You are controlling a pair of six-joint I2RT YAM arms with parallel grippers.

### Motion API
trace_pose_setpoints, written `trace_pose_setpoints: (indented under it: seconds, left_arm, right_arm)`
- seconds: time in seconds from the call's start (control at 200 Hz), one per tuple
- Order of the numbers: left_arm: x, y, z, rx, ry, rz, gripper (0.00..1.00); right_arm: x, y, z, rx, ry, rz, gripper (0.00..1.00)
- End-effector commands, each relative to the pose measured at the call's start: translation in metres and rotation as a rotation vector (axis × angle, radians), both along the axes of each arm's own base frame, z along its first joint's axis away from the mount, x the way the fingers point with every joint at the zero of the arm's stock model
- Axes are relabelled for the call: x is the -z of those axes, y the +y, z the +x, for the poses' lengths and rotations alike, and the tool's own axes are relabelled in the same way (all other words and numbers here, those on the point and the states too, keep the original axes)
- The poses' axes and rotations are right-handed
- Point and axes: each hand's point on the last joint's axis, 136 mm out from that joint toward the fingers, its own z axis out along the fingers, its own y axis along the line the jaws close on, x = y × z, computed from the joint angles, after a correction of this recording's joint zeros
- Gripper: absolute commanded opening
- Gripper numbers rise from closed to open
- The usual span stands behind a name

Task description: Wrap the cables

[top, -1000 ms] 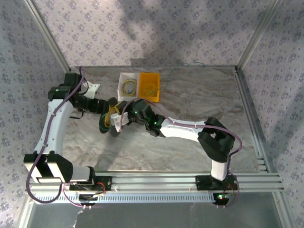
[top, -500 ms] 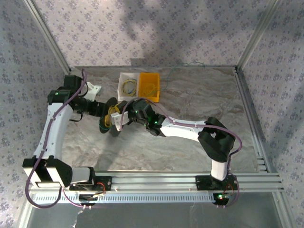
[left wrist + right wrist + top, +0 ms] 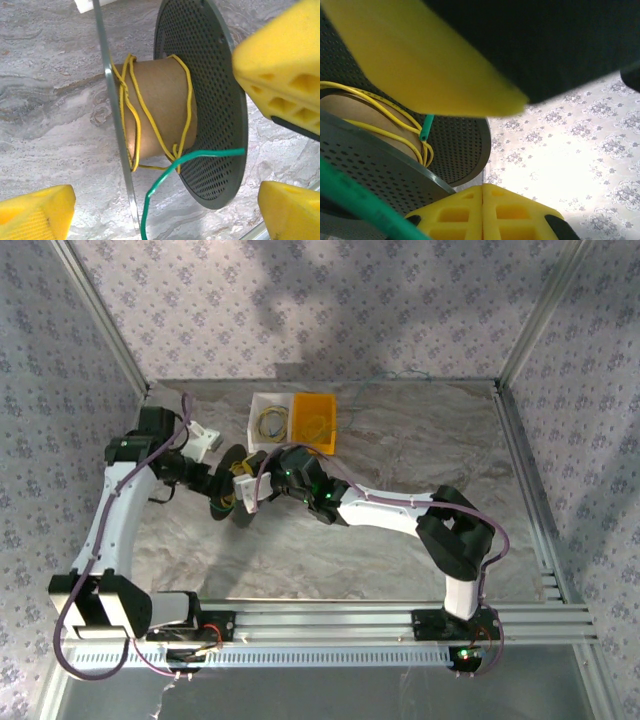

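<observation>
Spool (image 3: 160,107) sits at table centre-left; left gripper (image 3: 165,210) fingers are spread wide either side of it, with the loose green cable (image 3: 200,156) crossing that gap; top view, from spool: white bin (image 3: 252,425) and orange bin (image 3: 303,405) at 1 o'clock; left arm (image 3: 120,490) at 9; right arm (image 3: 385,512) lying across at 4; bare table (image 3: 300,570) at 6, also 2 toward far right.

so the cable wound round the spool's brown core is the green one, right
Not the green one: the cable wound round the brown core of the spool is the yellow cable, as the left wrist view shows. The green cable only runs past below it, not wound.
</observation>
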Motion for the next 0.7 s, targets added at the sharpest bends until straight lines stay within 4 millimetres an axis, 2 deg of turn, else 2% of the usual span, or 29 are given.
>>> trace_pose_setpoints:
  seconds: [0.0, 0.39, 0.695]
  left_arm:
    - [-0.008, -0.004, 0.002, 0.055, -0.060, 0.001, 0.94]
    - [0.011, 0.007, 0.027, 0.005, -0.011, 0.095, 0.88]
    - [0.024, 0.005, 0.045, -0.005, 0.027, 0.083, 0.79]
  right_arm:
    - [0.003, 0.004, 0.003, -0.009, 0.038, 0.000, 0.00]
    - [0.004, 0.007, -0.001, -0.020, 0.036, -0.008, 0.00]
    - [0.007, 0.011, -0.005, -0.032, 0.015, -0.025, 0.00]
